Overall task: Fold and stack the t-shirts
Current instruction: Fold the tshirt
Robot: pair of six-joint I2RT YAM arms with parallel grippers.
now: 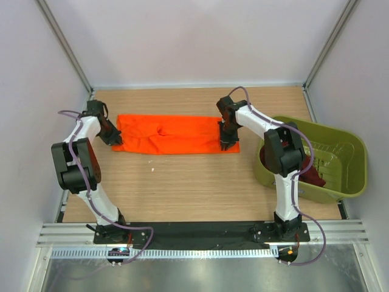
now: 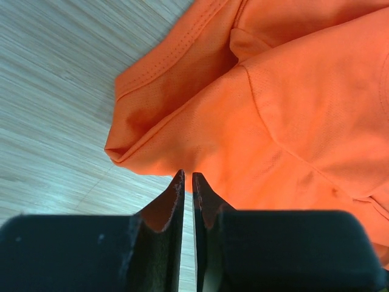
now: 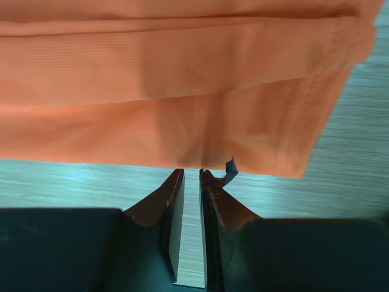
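The orange t-shirt [image 1: 173, 135] lies as a long folded strip across the far half of the table. My left gripper [image 1: 115, 141] is at its left end. In the left wrist view the jaws [image 2: 187, 175] stand almost closed, their tips on the shirt's near edge [image 2: 267, 115]. My right gripper [image 1: 225, 145] is at the shirt's right end. Its jaws [image 3: 191, 171] are slightly open at the hem [image 3: 182, 121], with no cloth between them. The maroon t-shirt [image 1: 313, 176] lies crumpled inside the tub, partly hidden by the right arm.
The olive-green plastic tub [image 1: 355, 158] stands at the right edge of the wooden table [image 1: 182, 182]. White walls and metal posts enclose the table at the back and sides. A strip of torn tape sticks out from the right finger [image 3: 231, 170].
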